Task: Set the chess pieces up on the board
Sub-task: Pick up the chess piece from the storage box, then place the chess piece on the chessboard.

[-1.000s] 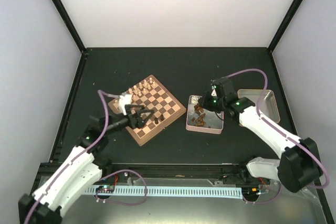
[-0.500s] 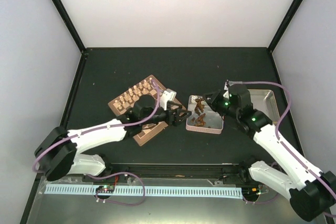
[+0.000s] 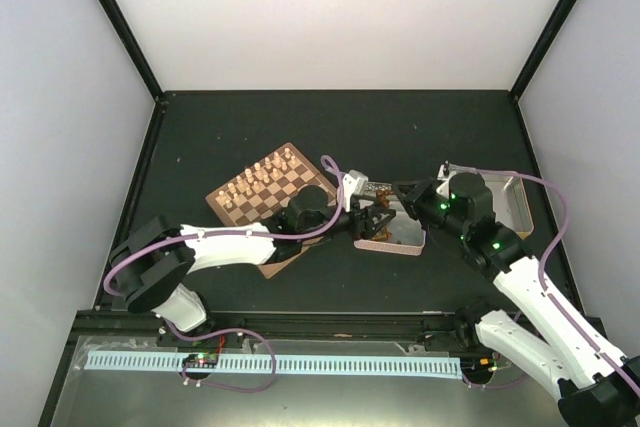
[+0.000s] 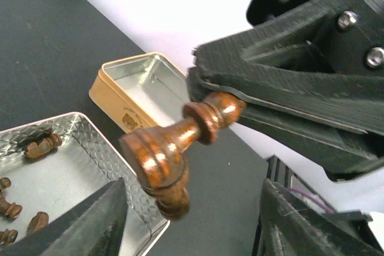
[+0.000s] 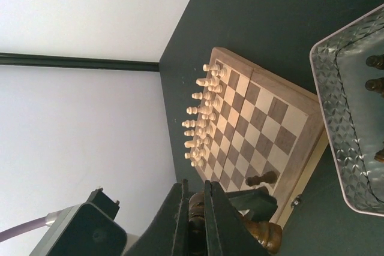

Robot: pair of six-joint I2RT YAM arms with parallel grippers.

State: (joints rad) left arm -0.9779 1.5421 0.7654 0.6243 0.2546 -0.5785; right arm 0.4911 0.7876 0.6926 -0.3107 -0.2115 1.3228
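My right gripper (image 5: 197, 195) is shut on the head of a dark brown chess piece (image 4: 174, 145), held sideways in the air above the silvery tin (image 3: 400, 243). My left gripper (image 4: 193, 211) is open, its fingers on either side of the piece's base and not touching it. In the top view the two grippers meet over the tin, left (image 3: 370, 218) and right (image 3: 392, 210). Several more dark pieces (image 4: 41, 145) lie in the tin. The board (image 3: 262, 194) carries the pale pieces along its far side. One dark piece (image 5: 262, 178) stands on the board (image 5: 264, 125) near its near edge.
A tan tray (image 3: 506, 198) stands right of the tin, under my right arm; it also shows in the left wrist view (image 4: 129, 95). The black frame posts and pale walls close in the dark table (image 3: 220, 127). My left arm lies across the board's near corner.
My left arm has swung right from the board to over the tin. My right gripper has left the tin and pulled back a little with a dark piece.
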